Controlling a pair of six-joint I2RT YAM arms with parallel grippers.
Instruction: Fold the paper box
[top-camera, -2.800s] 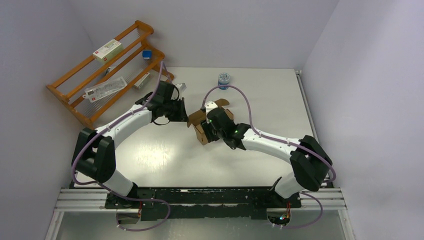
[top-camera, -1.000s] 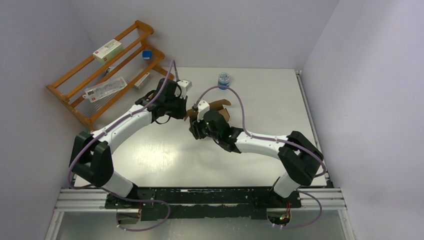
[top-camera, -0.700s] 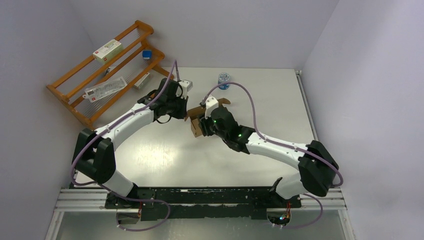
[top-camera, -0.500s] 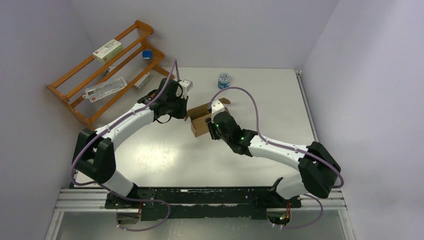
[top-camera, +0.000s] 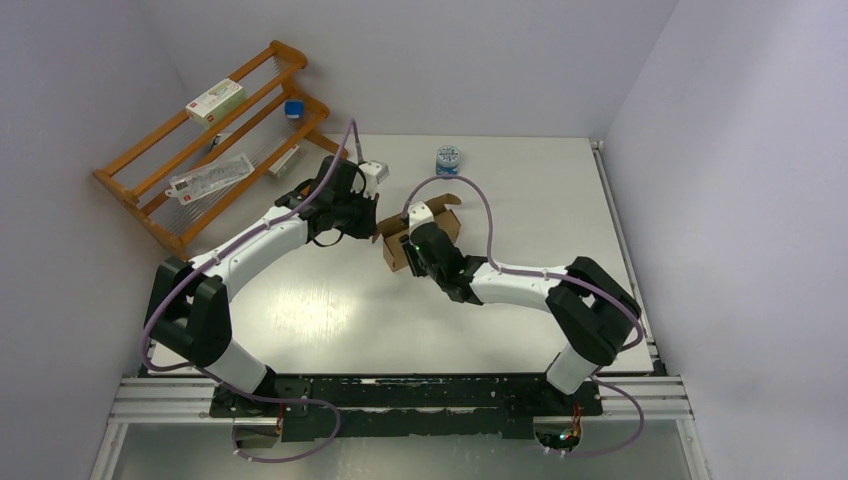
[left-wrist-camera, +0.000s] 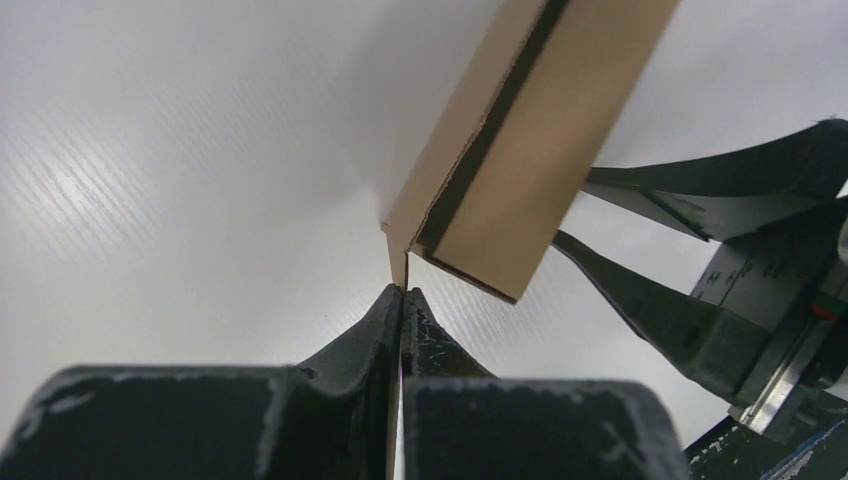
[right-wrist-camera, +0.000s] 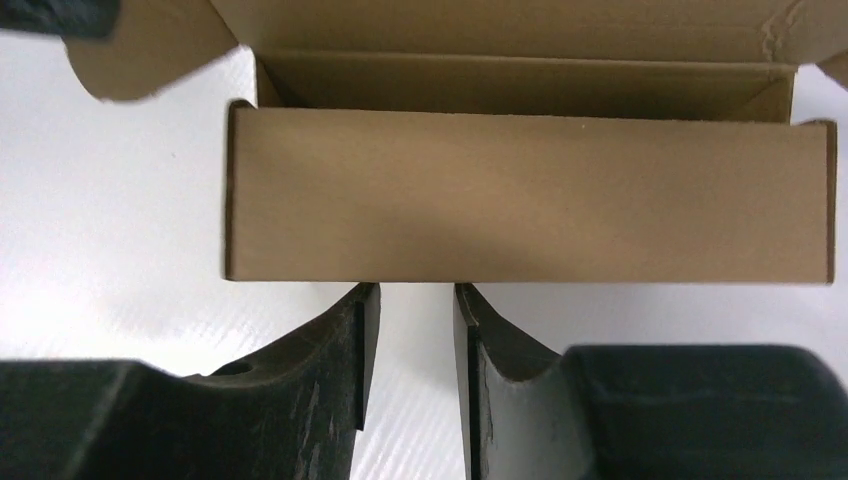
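Lying mid-table on glossy white table (top-camera: 300, 300), pale grey walls, wooden rack (top-camera: 200, 130) at 10 o'clock: paper box (top-camera: 396, 253), long axis 8-to-2 o'clock, lid unclosed. Left gripper (left-wrist-camera: 402, 290) pinches its thin flap; right gripper (right-wrist-camera: 410, 300) narrowly parted, tips against front wall.

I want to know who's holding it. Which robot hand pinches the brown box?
The left gripper: it is shut on a thin corner flap of the box. The right gripper stands part open, facing the box's wall, gripping nothing.

One paper box (top-camera: 393, 251), one rack (top-camera: 285, 52), probably one jar (top-camera: 448, 160)
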